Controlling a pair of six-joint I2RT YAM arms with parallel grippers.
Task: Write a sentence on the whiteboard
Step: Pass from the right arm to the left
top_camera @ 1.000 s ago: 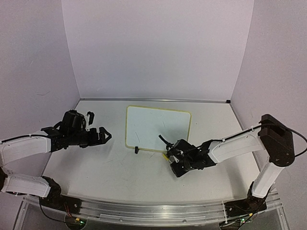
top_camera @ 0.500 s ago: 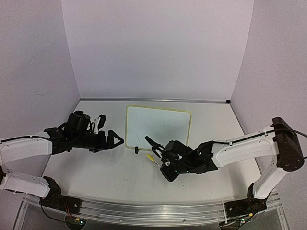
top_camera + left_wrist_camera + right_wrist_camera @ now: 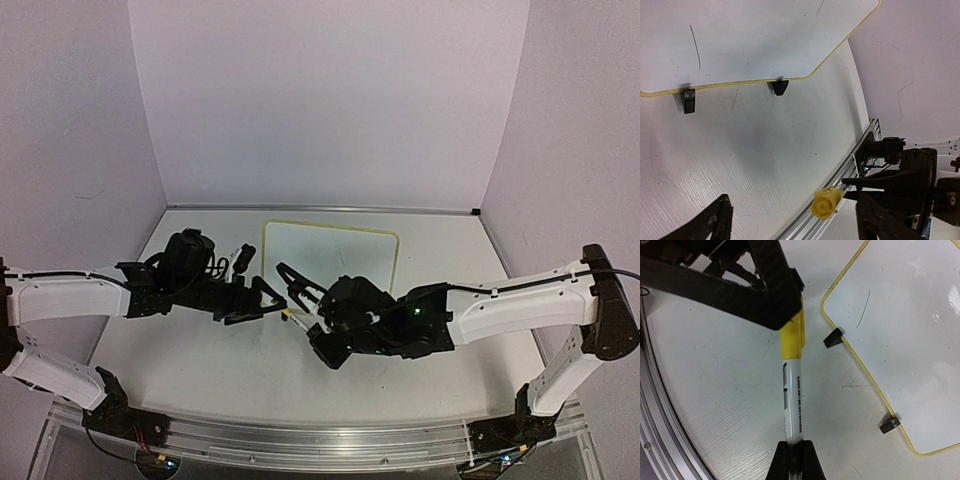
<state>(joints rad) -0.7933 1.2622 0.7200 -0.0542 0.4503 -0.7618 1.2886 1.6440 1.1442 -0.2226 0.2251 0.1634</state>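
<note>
The whiteboard [image 3: 340, 250] lies flat at the back middle of the table, white with a pale yellow frame and two black clip feet [image 3: 688, 100]. Its face shows only a few thin stray strokes [image 3: 863, 307]; no sentence is written on it. My right gripper [image 3: 795, 452] is shut on the tail of a white marker [image 3: 794, 405] with a yellow cap [image 3: 826, 202]. The marker points at my left gripper [image 3: 795, 225], which is open with its fingers either side of the cap. One left finger [image 3: 775, 295] covers the cap's end in the right wrist view.
The two grippers meet just in front of the board's near left corner [image 3: 272, 300]. An aluminium rail [image 3: 320, 445] runs along the table's near edge. Purple walls close in the back and both sides.
Both arms have swung inward and met: the right gripper carried the marker left, the left gripper came right. The left jaws have narrowed a little round the cap.
</note>
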